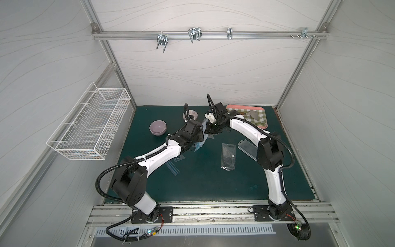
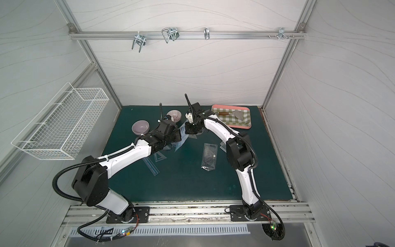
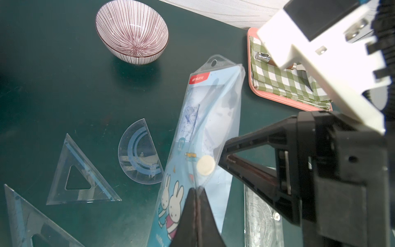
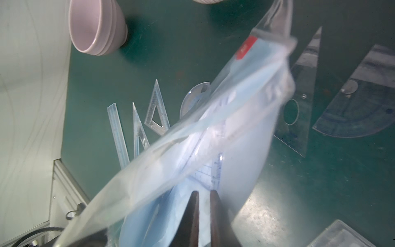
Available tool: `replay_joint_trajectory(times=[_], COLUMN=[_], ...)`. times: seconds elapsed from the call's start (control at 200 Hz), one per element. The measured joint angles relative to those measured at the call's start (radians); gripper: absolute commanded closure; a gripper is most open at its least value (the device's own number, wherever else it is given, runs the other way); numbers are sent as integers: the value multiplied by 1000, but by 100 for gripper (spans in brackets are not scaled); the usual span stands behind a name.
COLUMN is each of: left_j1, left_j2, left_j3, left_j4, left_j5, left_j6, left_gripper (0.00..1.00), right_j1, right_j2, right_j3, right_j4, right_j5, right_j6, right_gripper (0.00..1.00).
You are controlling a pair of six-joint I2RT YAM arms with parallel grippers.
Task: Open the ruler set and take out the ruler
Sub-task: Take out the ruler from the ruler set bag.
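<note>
— Blue ruler set [image 1: 203, 123]: where is it?
— In both top views the ruler set [image 2: 183, 130] hangs over the green mat [image 1: 203, 181], between my two wrists.
— Left wrist view?
— My left gripper [image 3: 195, 191] is pressed together on the set's edge, beside printed rabbits. A ruler [image 3: 190, 123] shows inside. My right gripper [image 3: 221, 154] meets the set's side. Clear set squares [image 3: 81, 173] lie loose on the mat.
— Right wrist view?
— Its fingers [image 4: 191, 213] stand a narrow slit apart against the blurred film; I cannot tell whether they pinch anything.
</note>
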Motion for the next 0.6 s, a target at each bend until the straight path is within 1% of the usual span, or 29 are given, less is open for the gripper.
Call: replay_joint_trajectory(times=[0.27, 0.47, 0.6], left_j1=[-6, -17, -31], left_j2=[2, 2, 2], left_j3=[0, 0, 0], left_j4=[1, 19, 32], left_j5=[-1, -6, -26], left_j6=[0, 2, 13], left_gripper=[100, 100, 100], right_j1=[7, 18, 24], right_j2=[-7, -6, -6], right_j3=[1, 12, 21], right_j4=[-21, -48, -53], right_j5=[81, 107, 95], right_j6=[-14, -23, -24], right_gripper=[79, 79, 79])
